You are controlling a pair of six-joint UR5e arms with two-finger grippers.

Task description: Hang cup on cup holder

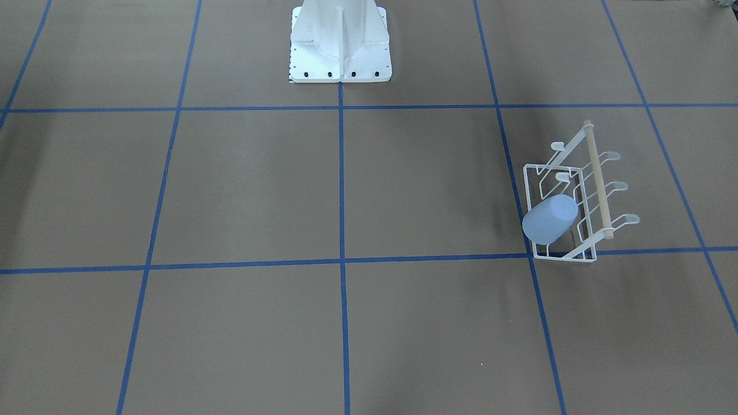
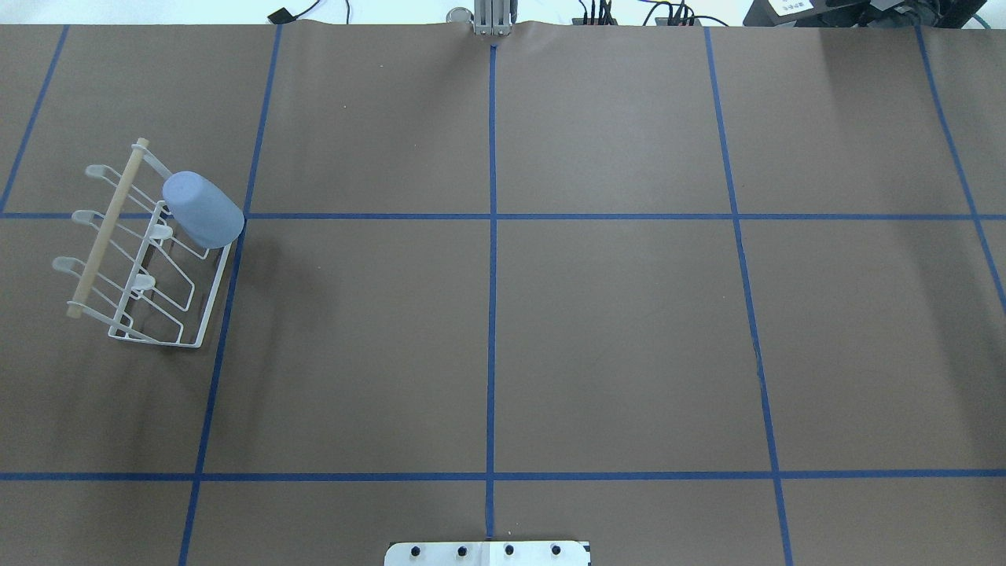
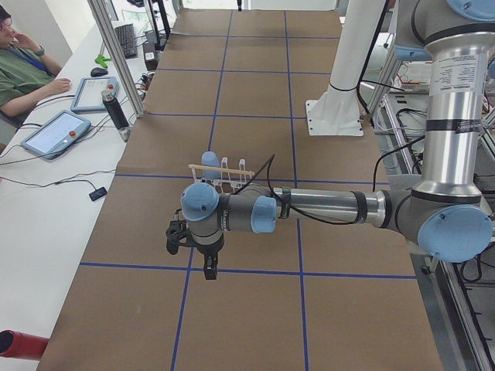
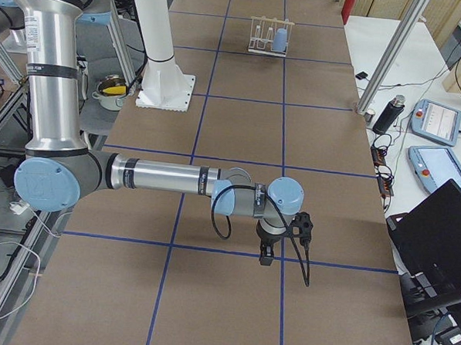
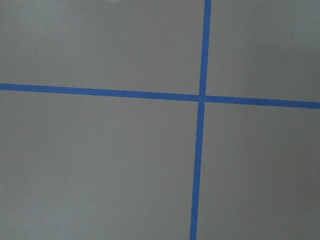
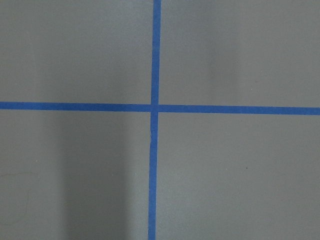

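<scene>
The cup (image 2: 203, 210) hung on the rack (image 2: 108, 227), tilted, closed end uppermost, at the rack's far end from the robot and on the side facing the middle of the counter (image 2: 613, 338); whatever held it from inside was hidden. The rack stood at the left end of the counter, slightly askew to the blue tape lines (image 2: 491, 314), with one line passing just beside its base; its dowel (image 1: 597, 177) ran along the top. Five other prongs (image 2: 81, 215) stood bare: three on the outer side and two on the cup's side.

The left arm (image 3: 325, 205) reached out level above the counter, wrist turned down; the rack and cup showed past it, farther along. The left jaws pointed at the counter, but only the side view caught them, so I could not tell whether they were released or clenched. The right arm (image 4: 161, 176) stretched out the same way at the right end, well apart from the rack; the right jaws also pointed down, and again I could not tell their state. Both wrist cameras showed only brown counter and a crossing of tape.

The pedestal (image 1: 340, 46) stood bolted at the robot's edge; a seated person (image 3: 23, 69) was at a side desk by two tablets (image 3: 56, 133).
</scene>
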